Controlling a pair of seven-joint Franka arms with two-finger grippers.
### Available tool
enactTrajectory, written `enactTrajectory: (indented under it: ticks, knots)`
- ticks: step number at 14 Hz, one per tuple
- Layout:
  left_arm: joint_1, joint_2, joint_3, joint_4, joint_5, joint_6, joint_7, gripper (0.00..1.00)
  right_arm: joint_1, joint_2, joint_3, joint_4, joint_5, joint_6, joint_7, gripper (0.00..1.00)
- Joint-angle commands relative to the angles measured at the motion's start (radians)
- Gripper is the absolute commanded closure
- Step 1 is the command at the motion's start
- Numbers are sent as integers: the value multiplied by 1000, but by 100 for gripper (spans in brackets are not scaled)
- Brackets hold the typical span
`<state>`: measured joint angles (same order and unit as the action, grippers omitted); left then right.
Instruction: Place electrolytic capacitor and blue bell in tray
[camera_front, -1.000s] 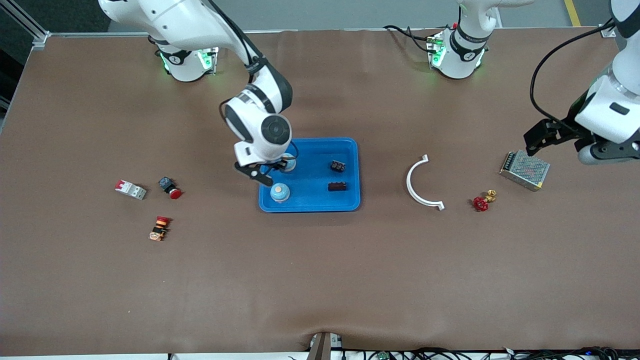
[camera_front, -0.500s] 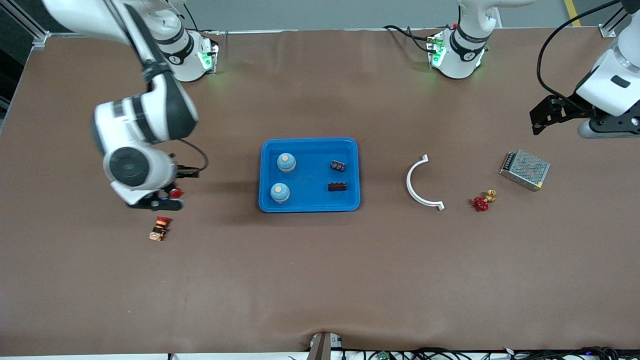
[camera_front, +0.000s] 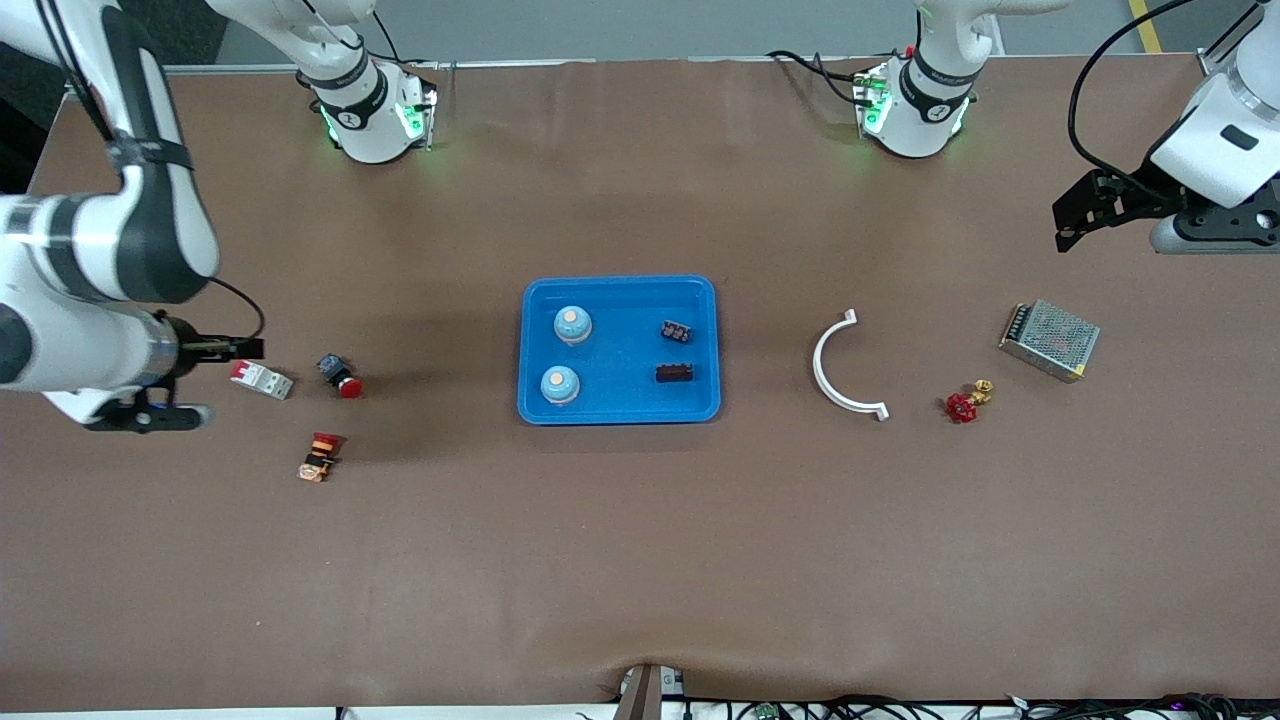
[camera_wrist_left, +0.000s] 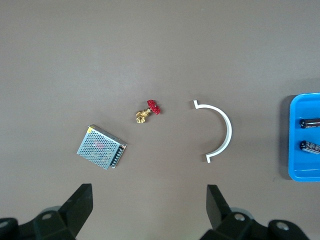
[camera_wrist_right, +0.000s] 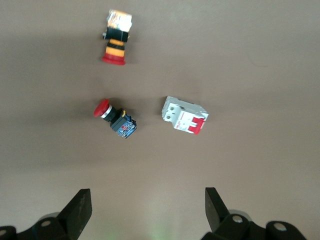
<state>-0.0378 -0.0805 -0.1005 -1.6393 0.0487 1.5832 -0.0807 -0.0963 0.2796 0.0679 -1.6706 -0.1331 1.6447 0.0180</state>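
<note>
— Where's the tray?
— The glossy blue plastic tray, rounded corners, sits mid-counter holding two domed blue bells and two small dark ribbed capacitors.
— The tools?
— Left tool spread over the metal mesh box; right tool spread, empty, over a white-and-red boxy breaker.
</note>
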Motion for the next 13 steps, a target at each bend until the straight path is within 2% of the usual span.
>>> enactTrajectory:
  ticks: [1,4,5,9,13]
  knots:
    - [-1,-30,5,-31,-20,15,19,0,-16,-115,-2,-21,29,7,13,0]
    - [-1,-27,5,-27,-21,14,15,0,-3,-209,-8,-18,35,-6,92,0]
    - [1,-22,5,-22,-23,15,13,0,4,-239,-13,-11,67,-23,106,0]
    - [6,-19,10,-14,-23,15,12,0,41,-258,-85,126,132,-193,114,0]
    - [28,-13,15,-13,-16,24,12,0,58,-283,-108,166,132,-226,105,0]
